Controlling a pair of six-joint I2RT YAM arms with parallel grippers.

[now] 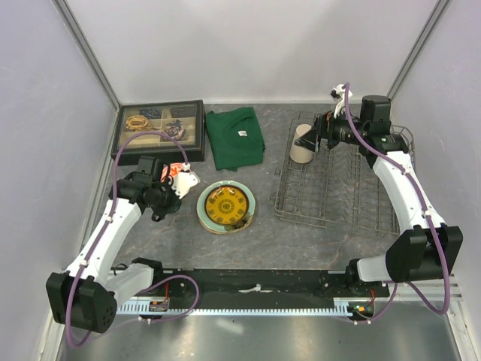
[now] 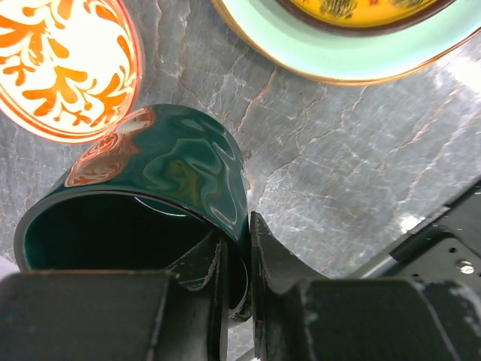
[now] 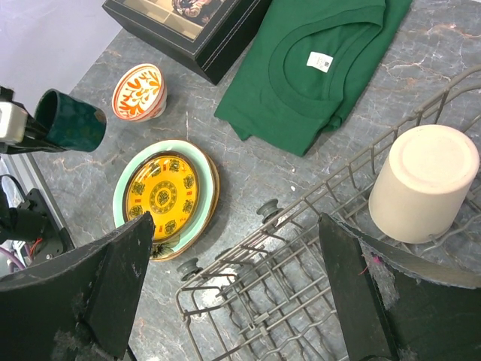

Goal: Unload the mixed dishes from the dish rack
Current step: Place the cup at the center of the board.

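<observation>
My left gripper (image 2: 248,252) is shut on the wall of the dark green mug (image 2: 158,173), one finger inside the rim and one outside. The mug (image 3: 71,120) hangs on its side beside the red-and-white bowl (image 1: 183,177), which stands on the table. A small yellow plate (image 3: 160,194) lies on a pale green plate (image 3: 129,180), with a cream rim beneath. The beige tumbler (image 3: 423,184) stands upside down in the far left corner of the dish rack (image 1: 331,201). My right gripper (image 3: 234,222) is open above the rack's left edge, the tumbler just beside its right finger.
A folded green cloth (image 1: 234,137) lies behind the plates. A black compartmented tray (image 1: 159,129) sits at the back left. The rack (image 3: 301,293) has small roller feet along its left side. Enclosure walls close in on both sides.
</observation>
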